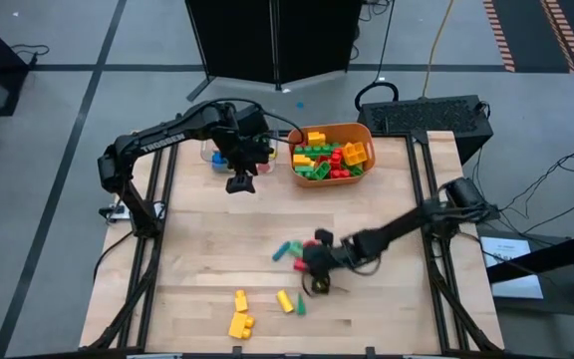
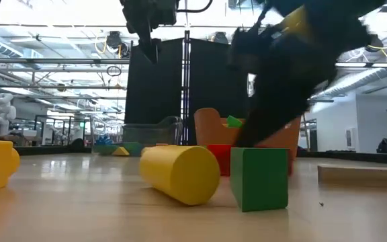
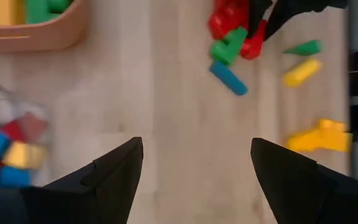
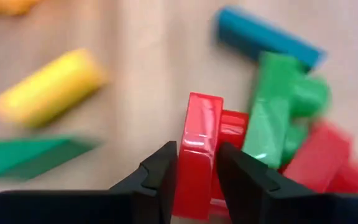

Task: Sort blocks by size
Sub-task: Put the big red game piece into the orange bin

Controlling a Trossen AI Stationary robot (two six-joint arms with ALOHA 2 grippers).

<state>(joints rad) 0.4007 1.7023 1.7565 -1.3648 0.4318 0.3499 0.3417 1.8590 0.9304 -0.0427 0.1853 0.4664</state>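
Note:
Loose blocks lie on the wooden table: a cluster of red, green and blue ones (image 1: pixel 302 249) at mid-table, and yellow and green ones (image 1: pixel 267 307) nearer the front edge. My right gripper (image 4: pixel 196 149) is down at the cluster, shut on a red block (image 4: pixel 199 134). Beside that block lie a green block (image 4: pixel 278 118) and a blue bar (image 4: pixel 266 37). My left gripper (image 3: pixel 197 168) hangs open and empty above the table, near the clear tray (image 1: pixel 217 155). In the low view a yellow cylinder (image 2: pixel 180 173) and a green block (image 2: pixel 259 178) lie in front. My right gripper has the red block between its two fingers, one on each broad side (image 4: pixel 188 168), near the block's end closest to the wrist. The fingers (image 4: pixel 160 177) slant down from the table's right. The block stands on edge among the cluster; whether it is off the table I cannot tell.
An orange tub (image 1: pixel 367 132) full of blocks stands at the back of the table, right of the clear tray, which holds a few blocks (image 3: pixel 5 149). Bare wood lies between the tub and the cluster.

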